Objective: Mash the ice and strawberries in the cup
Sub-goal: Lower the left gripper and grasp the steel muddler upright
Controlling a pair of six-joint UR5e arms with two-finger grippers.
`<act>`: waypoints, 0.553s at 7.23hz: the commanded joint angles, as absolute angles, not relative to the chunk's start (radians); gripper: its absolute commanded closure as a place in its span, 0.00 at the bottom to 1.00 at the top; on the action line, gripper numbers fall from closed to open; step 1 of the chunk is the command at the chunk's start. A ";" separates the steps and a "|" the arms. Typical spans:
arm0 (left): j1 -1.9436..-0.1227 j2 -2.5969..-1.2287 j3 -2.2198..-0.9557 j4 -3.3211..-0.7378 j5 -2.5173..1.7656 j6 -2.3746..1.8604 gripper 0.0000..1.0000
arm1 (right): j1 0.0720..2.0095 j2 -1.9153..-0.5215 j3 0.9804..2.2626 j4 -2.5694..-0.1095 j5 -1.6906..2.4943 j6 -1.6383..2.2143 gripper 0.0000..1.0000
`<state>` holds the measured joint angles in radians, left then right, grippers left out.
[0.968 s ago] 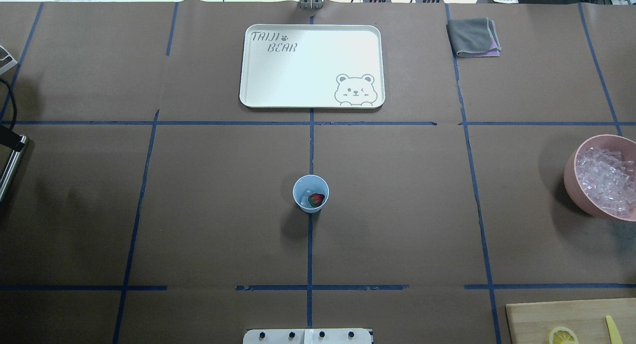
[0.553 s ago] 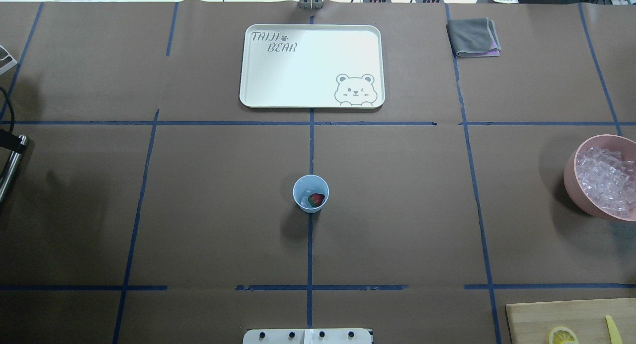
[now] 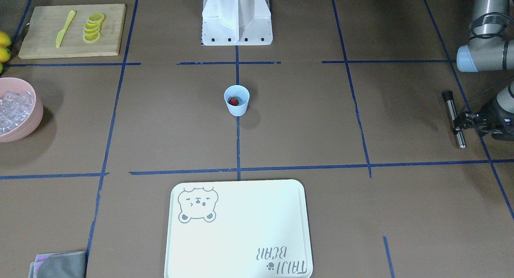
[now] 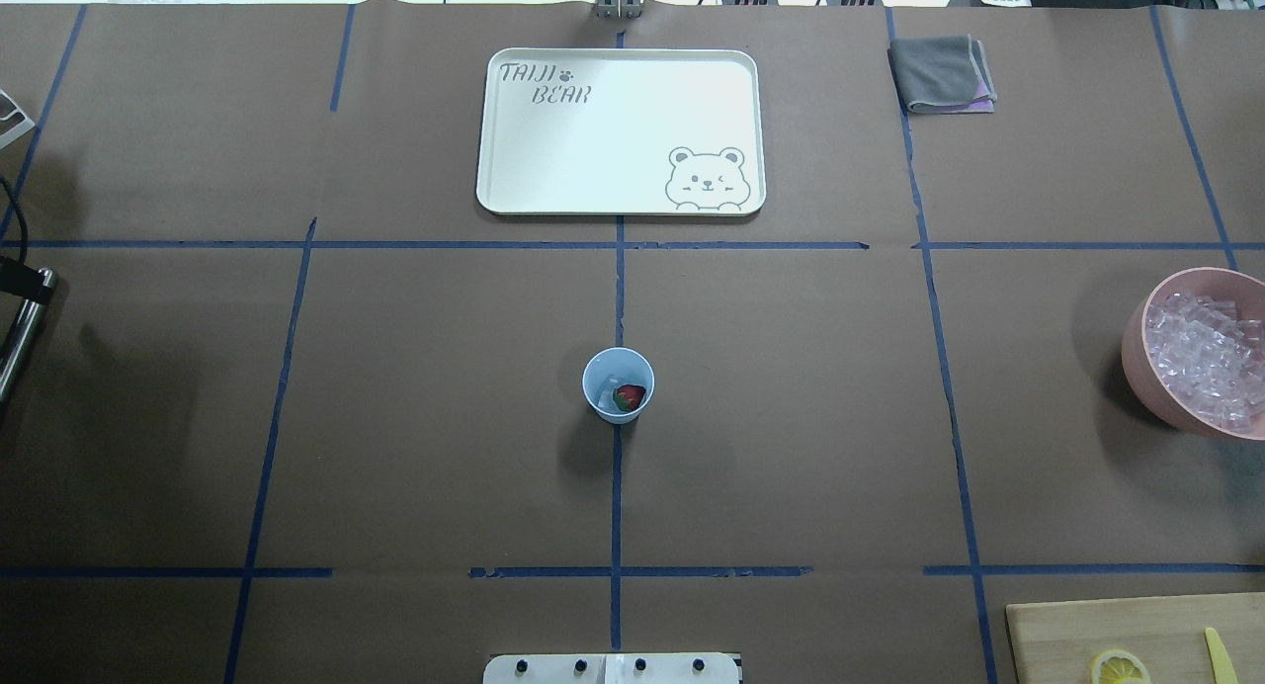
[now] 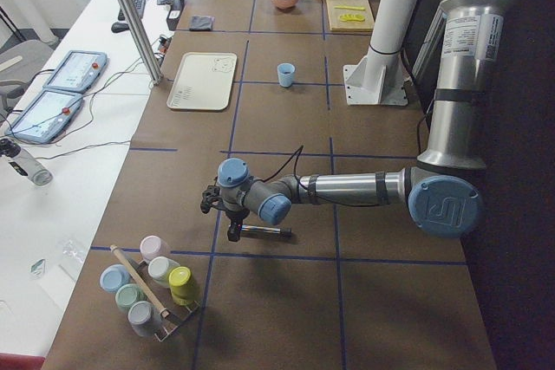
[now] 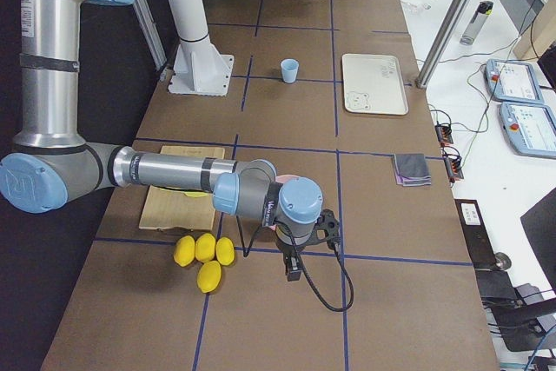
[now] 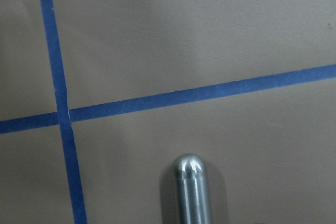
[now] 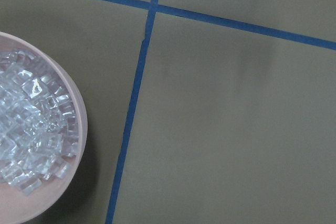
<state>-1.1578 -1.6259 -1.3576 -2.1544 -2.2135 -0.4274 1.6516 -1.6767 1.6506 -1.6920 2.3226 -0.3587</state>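
The light-blue cup (image 4: 618, 407) stands upright at the table's middle, also seen in the front view (image 3: 237, 108). Inside lie one red strawberry (image 4: 629, 397) and a little whitish ice (image 4: 604, 392). My left gripper (image 3: 461, 123) is far off at the table's left end, shut on a metal rod (image 3: 449, 105) that is held nearly level just above the table. The rod's rounded tip shows in the left wrist view (image 7: 190, 182). My right gripper (image 6: 291, 265) shows only in the right side view, near the pink bowl, and I cannot tell whether it is open or shut.
A pink bowl (image 4: 1137, 353) heaped with ice cubes (image 4: 1201, 353) sits at the right edge. A white bear tray (image 4: 621, 130) lies at the back centre. A grey cloth (image 4: 941, 73) lies back right. A cutting board (image 3: 44, 45) carries lemon slices (image 3: 93, 27) and a yellow knife (image 3: 65, 28).
The left arm's shadow at the left edge has shifted slightly further left. The cup and its contents have not moved.
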 commanded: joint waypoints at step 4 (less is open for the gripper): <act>-1.140 -1.632 -1.344 -2.173 -2.217 -0.466 0.15 | 1.661 -1.678 1.652 -1.692 2.322 -0.364 0.01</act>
